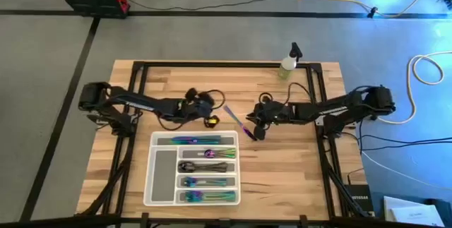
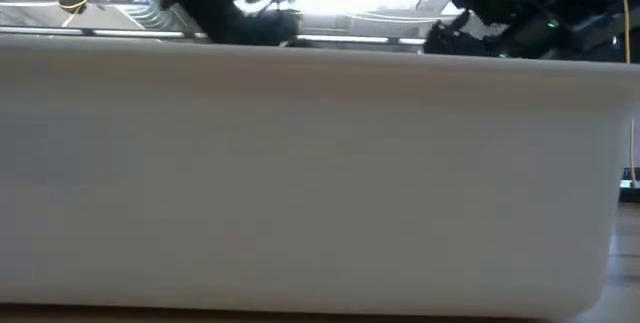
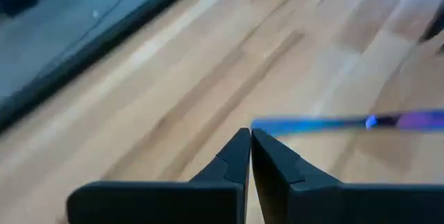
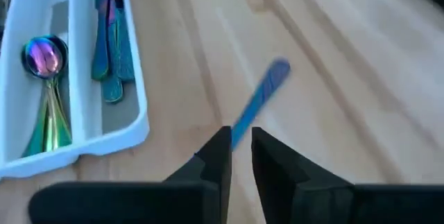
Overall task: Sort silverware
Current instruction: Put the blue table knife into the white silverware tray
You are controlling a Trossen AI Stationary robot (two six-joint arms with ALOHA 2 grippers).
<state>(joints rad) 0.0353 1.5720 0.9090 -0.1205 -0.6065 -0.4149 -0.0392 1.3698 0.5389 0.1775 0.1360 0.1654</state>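
We see the right gripper (image 1: pixel 256 130) just beyond the tray's (image 1: pixel 158 173) far right corner, its jaws slightly open over the near end of an iridescent knife (image 1: pixel 239 122); in the right wrist view the blue blade (image 4: pixel 260 99) runs out from behind the left finger and slants over the bare desk (image 4: pixel 347 78). The left gripper (image 1: pixel 214 121) hangs just beyond the tray's far edge, near the knife's other end, with its jaws clenched on nothing; its wrist view shows the two fingers (image 3: pixel 234 160) pressed together and the knife (image 3: pixel 347 122) crossing just past their tips. The rest of the silverware lies in the tray: knives (image 1: pixel 192 140) in the far slot, spoons (image 1: pixel 209 153) next, a dark piece (image 1: pixel 203 166) in the middle slot, and more iridescent pieces (image 1: pixel 205 182) in the two near slots. A spray bottle (image 1: pixel 289 61) stands well beyond the tray at the desk's far edge. The low view is filled by the tray's white wall (image 2: pixel 320 173).
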